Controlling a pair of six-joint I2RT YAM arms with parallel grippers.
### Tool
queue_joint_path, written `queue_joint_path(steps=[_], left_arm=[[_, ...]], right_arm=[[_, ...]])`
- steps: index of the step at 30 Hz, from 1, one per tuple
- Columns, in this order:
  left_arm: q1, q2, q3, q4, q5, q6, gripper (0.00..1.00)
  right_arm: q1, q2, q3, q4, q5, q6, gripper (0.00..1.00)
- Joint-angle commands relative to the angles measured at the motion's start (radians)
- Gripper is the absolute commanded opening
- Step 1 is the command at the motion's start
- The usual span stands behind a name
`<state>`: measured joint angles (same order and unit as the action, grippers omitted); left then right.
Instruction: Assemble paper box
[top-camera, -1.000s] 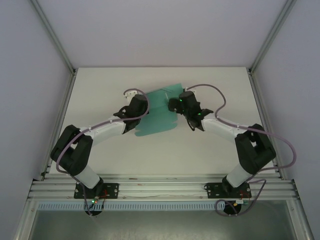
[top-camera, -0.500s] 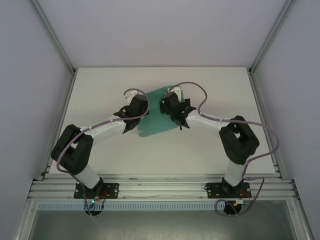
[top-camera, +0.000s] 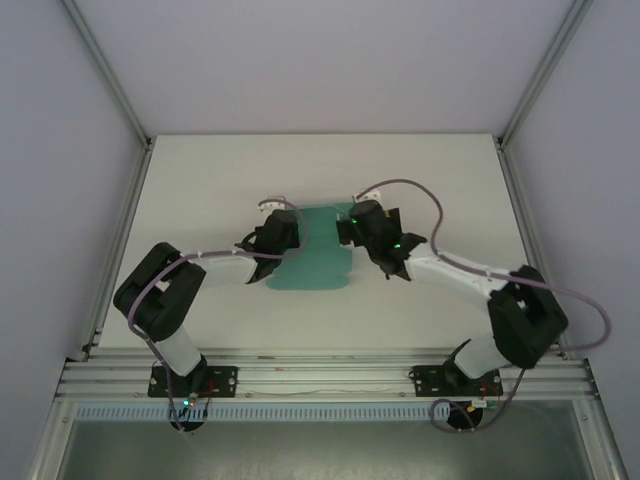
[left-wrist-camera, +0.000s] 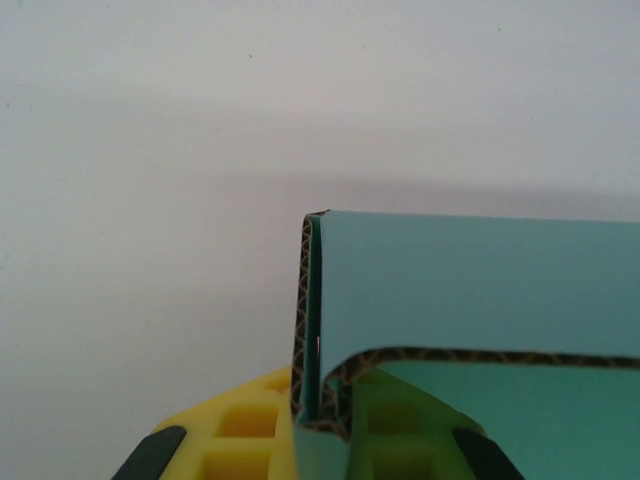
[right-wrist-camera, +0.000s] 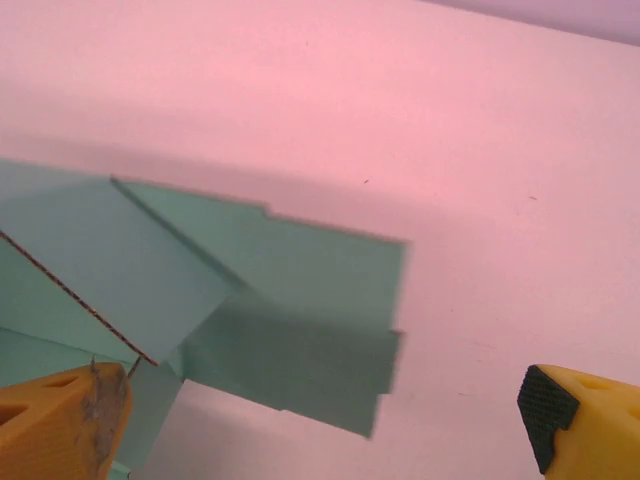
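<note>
The paper box (top-camera: 315, 262) is a teal-green card blank lying mid-table between both arms. My left gripper (top-camera: 292, 243) is at its left edge, shut on the card. In the left wrist view its yellow fingers (left-wrist-camera: 230, 440) pinch a folded-up flap of the paper box (left-wrist-camera: 480, 290), whose corrugated edge shows. My right gripper (top-camera: 347, 228) is at the blank's far right corner and is open. In the right wrist view its fingertips (right-wrist-camera: 585, 420) stand wide apart above a flap of the paper box (right-wrist-camera: 290, 290), with nothing between them.
The white table (top-camera: 440, 180) is bounded by aluminium frame posts (top-camera: 525, 95) at the back corners and a rail (top-camera: 320, 375) along the near edge. Cables loop over both arms near the card.
The card has come down from a tilted pose to lie flatter and nearer. The right gripper swung left over it, then back to its right corner. The left gripper stayed shut on it.
</note>
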<state>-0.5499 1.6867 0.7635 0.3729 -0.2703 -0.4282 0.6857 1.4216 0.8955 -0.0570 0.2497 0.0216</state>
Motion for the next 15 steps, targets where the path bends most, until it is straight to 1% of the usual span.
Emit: queue_joint_path(steps=[1, 3, 6, 10, 15], left_arm=[[-0.002, 0.018, -0.039, 0.177, -0.03, 0.046, 0.0], [-0.005, 0.024, -0.048, 0.195, -0.029, 0.067, 0.0], [-0.022, 0.033, -0.071, 0.255, -0.051, 0.101, 0.0], [-0.031, 0.048, -0.058, 0.238, -0.087, 0.096, 0.0], [-0.031, 0.049, -0.048, 0.223, -0.059, 0.073, 0.0]], right_arm=[[-0.065, -0.108, -0.049, 0.012, -0.111, 0.011, 1.0], [-0.109, -0.148, -0.052, 0.02, -0.123, 0.032, 1.0], [-0.161, -0.151, -0.011, 0.013, -0.192, 0.023, 1.0], [-0.172, -0.058, 0.074, -0.042, -0.187, -0.026, 1.0], [-0.171, 0.045, 0.09, -0.023, -0.265, -0.041, 1.0]])
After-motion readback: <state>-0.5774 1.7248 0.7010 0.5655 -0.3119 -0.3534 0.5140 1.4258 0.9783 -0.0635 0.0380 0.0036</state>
